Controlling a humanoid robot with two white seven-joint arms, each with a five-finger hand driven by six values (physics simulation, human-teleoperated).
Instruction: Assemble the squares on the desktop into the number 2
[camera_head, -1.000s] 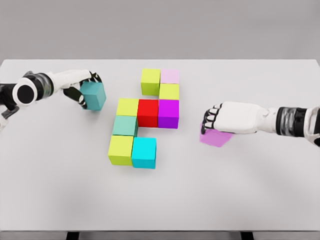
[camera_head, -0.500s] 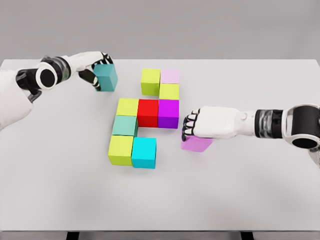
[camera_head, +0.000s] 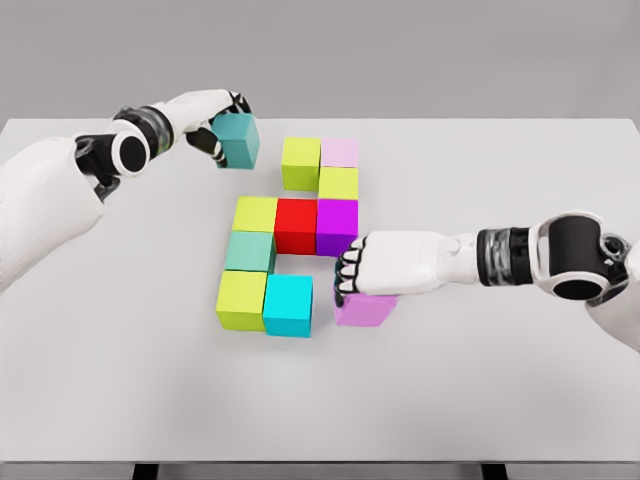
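White table (camera_head: 520, 400) with coloured cubes lying on it.
At the centre: lime cube (camera_head: 301, 162), pale pink cube (camera_head: 340, 152), yellow-green cube (camera_head: 338, 183), yellow cube (camera_head: 255, 214), red cube (camera_head: 296, 225), purple cube (camera_head: 337, 226), green cube (camera_head: 249, 251), lime-yellow cube (camera_head: 241, 300), cyan cube (camera_head: 288, 305); at 4 o'clock from them, a violet cube (camera_head: 364, 310).

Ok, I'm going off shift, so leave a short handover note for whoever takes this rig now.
Left hand: shut on the teal cube, left of the top yellow-green cube.
Right hand: shut on the pink-violet cube, right of the cyan cube, a gap between them.
Done: nine cubes form most of the 2.
Left: close the top row with teal, the bottom row with pink-violet.
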